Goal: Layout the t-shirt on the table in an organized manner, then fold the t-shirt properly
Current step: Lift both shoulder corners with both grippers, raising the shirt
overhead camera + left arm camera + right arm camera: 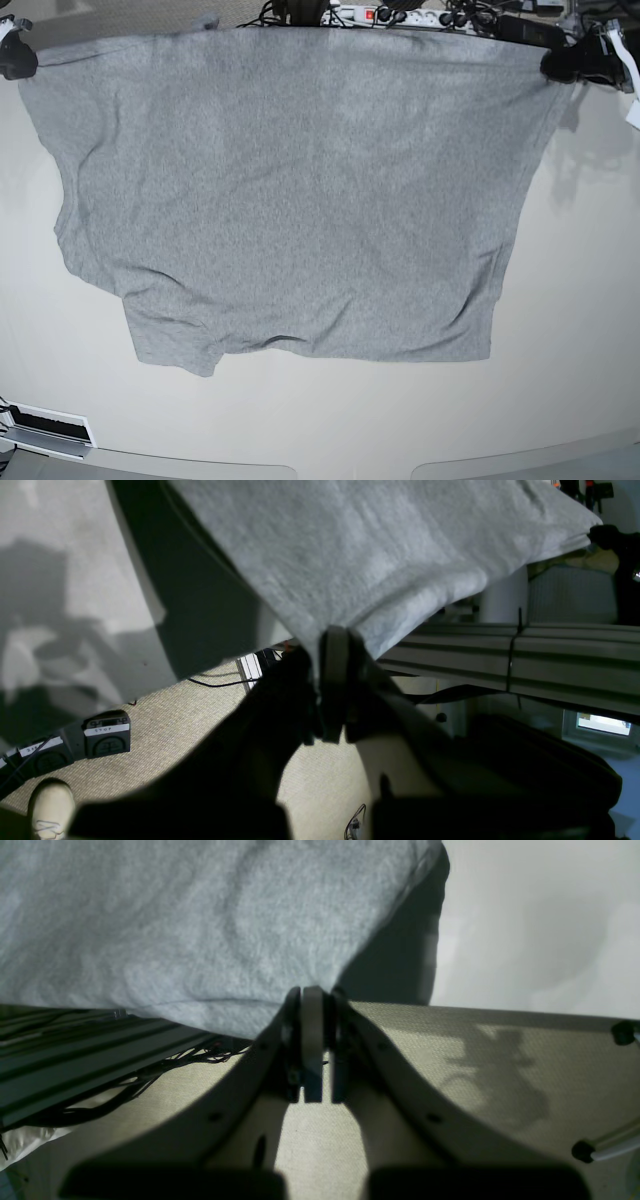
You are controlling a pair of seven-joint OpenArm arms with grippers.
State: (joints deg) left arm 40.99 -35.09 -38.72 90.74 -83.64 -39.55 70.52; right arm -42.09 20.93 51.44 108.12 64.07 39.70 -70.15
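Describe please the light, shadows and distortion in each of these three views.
Base view: even light, soft sheen on the table, its near edge bowed by the wide lens. Left wrist view: the left gripper is a dark, blurred silhouette; the t-shirt throws a heavy shadow. Right wrist view: the right gripper is soft and backlit, with shadows on the floor.

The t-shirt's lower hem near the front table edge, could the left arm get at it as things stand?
Probably not yet: the left gripper is shut on the t-shirt at its far corner and must let go first.

Both grippers: left gripper (pixel 330 680) & right gripper (pixel 312 1040) dark, curved fingers.
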